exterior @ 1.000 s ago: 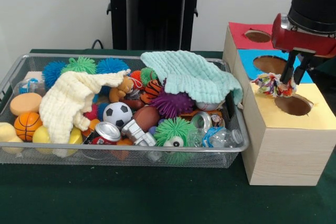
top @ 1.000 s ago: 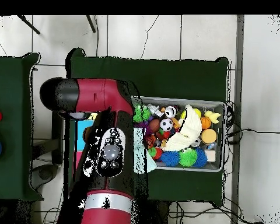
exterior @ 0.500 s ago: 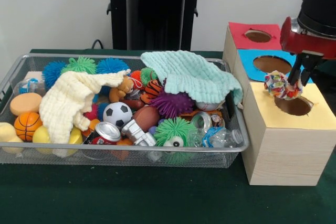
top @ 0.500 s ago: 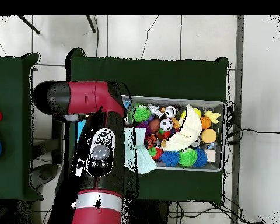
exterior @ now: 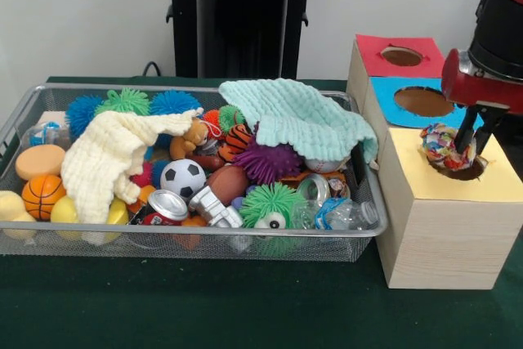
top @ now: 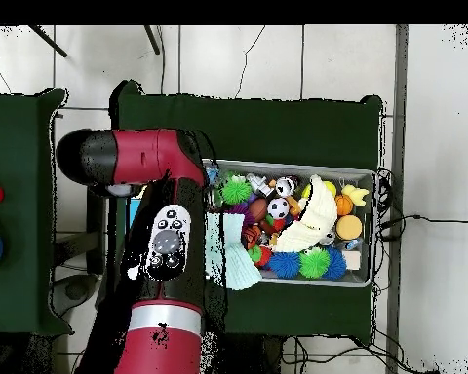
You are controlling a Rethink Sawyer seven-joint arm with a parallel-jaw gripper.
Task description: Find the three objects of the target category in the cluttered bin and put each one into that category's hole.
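Rope ball (exterior: 442, 145): the gripper (exterior: 471, 151) pinches it, with both fingers closed on its right side. It hangs at the far-left rim of the yellow hole (exterior: 460, 168), partly over the opening and not yet down inside.
Gripper: you have it narrow, holding the rope ball, and it sits directly above the yellow hole. The overhead view hides it under the arm (top: 165, 255), so judge it from the front view only.
Risk, rim catch: most of the ball's bulk sits to the left of the fingers, toward the hole's edge. If you let go here, I judge that it could land on the rim and rest on the yellow panel (exterior: 498, 179) rather than dropping through.
Risk, snag: the ball is frayed and soft, so loose threads could cling to a fingertip when you open. It would then lift back out as the gripper rises.
Risk, wrong hole: the blue hole (exterior: 423, 101) lies just behind and left of the gripper, and the red hole (exterior: 402, 55) lies farther behind. A drift that way before release would misfile the ball.
Risk, collision: the fingertips are close to the box (exterior: 437, 234) top, so pushing lower off-centre could jam them on the rim.
Bin (exterior: 24, 112): it lies well to the left of the gripper, untouched.
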